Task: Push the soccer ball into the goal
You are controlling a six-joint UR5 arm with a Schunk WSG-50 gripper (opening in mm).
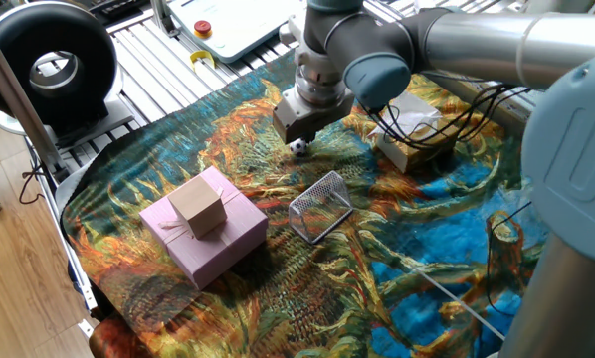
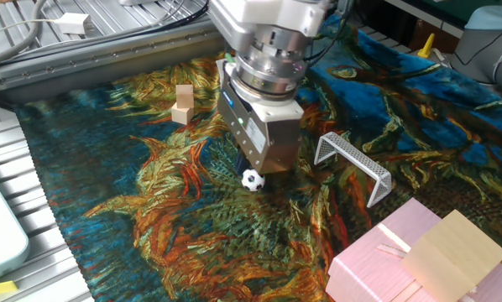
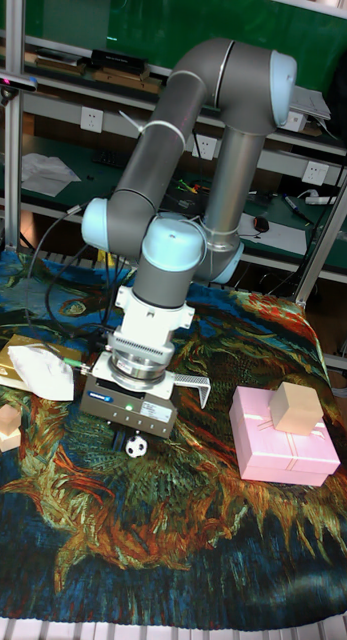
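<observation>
The soccer ball [image 1: 298, 148] [image 2: 252, 179] [image 3: 136, 446] is a tiny white ball with black patches, lying on the patterned cloth. My gripper [image 1: 303, 135] [image 2: 249, 166] [image 3: 123, 436] stands upright right over it, fingertips low beside the ball. Only one dark stub shows under the grey body, so the fingers look shut with nothing held. The goal [image 1: 320, 206] [image 2: 352, 162] [image 3: 194, 387] is a small silver wire-mesh wedge a short way beyond the ball. I cannot tell whether the fingers touch the ball.
A pink gift box [image 1: 203, 239] [image 3: 283, 452] carries a small cardboard box [image 1: 198, 206] [image 3: 294, 408] beside the goal. A tan box with white tissue [image 1: 413, 134] [image 3: 31, 368] sits on the other side. A small wooden cube [image 2: 182, 104] lies further off.
</observation>
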